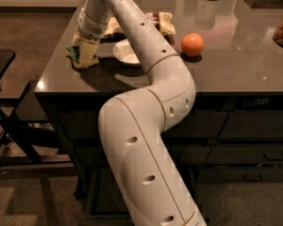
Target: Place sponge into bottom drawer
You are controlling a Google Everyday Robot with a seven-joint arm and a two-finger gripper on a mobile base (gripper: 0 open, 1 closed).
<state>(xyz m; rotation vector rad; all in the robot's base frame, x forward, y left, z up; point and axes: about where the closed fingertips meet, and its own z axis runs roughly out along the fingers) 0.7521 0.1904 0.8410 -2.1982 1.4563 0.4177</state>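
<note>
Logging gripper (87, 55) low at the left end of the dark countertop (236, 65), hanging right over the sponge (74, 54) and seeming to be touching it. Not getting a read on jaw state; marking as cannot tell. Seeing sponge lying on the countertop near the left edge, with green scrub side peeking out to the left of the gripper, just beside the white bowl (125, 53). Noting crinkly snack bag (158, 20) behind the bowl and partly hiding behind the arm (146, 140). Spotting orange (192, 44) to the right of the bowl, well apart from the sponge. Tagging arm as rising from bottom centre, bending at the counter edge and reaching up-left across the bowl. Finding bottom drawer (236, 175) lowest in the stack under the countertop, right of the arm, far below the sponge; not telling whether pulled out. Noting dark chair (4, 112) standing at left.
</note>
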